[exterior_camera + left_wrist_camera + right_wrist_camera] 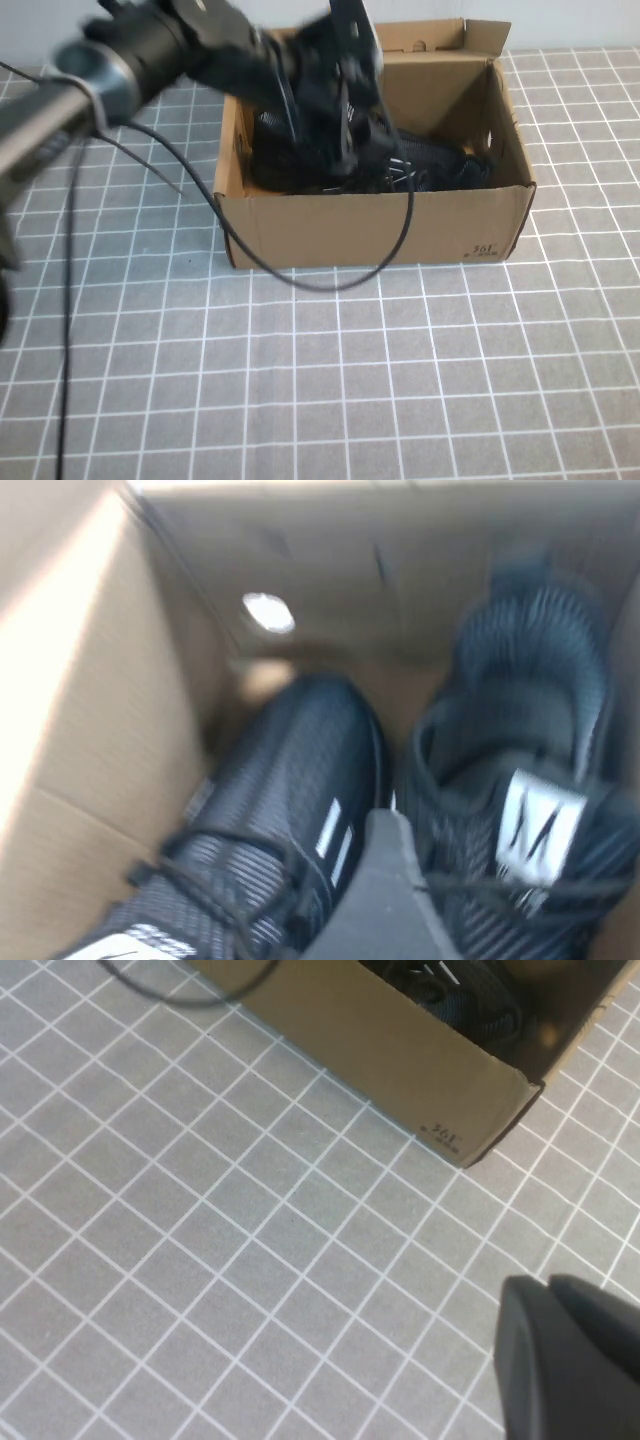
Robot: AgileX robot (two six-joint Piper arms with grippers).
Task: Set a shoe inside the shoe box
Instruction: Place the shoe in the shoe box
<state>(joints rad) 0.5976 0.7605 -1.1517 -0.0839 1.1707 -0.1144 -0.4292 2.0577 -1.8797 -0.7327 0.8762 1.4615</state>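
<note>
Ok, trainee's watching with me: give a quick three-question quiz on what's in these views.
1. True or false: both shoes lie inside the box.
2. Which gripper is over the box: A left, B right?
3. What covers the table?

Key:
1. True: one shoe lies beside the other shoe.
2. A: the left gripper is over the box; the right gripper, shut, is over the table.
3. A grey gridded mat.

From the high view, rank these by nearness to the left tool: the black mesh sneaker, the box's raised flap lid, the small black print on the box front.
1. Black mesh sneaker, inside the box, under the left tool.
2. Raised flap lid, behind.
3. Small black print, front right corner.
</note>
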